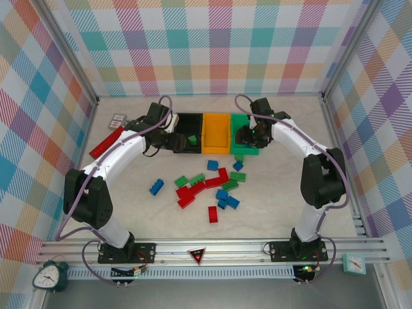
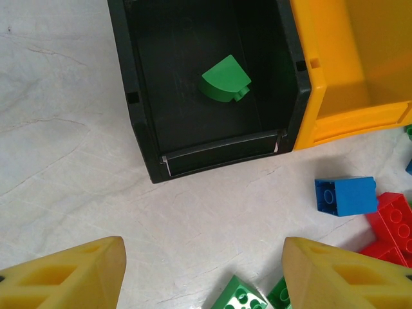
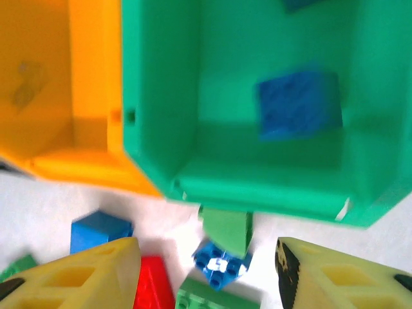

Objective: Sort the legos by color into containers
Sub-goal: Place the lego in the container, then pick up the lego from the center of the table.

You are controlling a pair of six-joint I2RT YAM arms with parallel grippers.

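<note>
Right claw (image 3: 206, 257): apart, empty; blue lego (image 3: 299, 103): ahead, inside green container (image 3: 161, 96)

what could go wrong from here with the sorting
1. Bin colours mislead: the green bin holds a blue brick and the black bin holds a green piece, so later greens could easily end up in the wrong bin.
2. A green brick lies close to the green bin's front wall; grabbing it may shove the bin.
</note>
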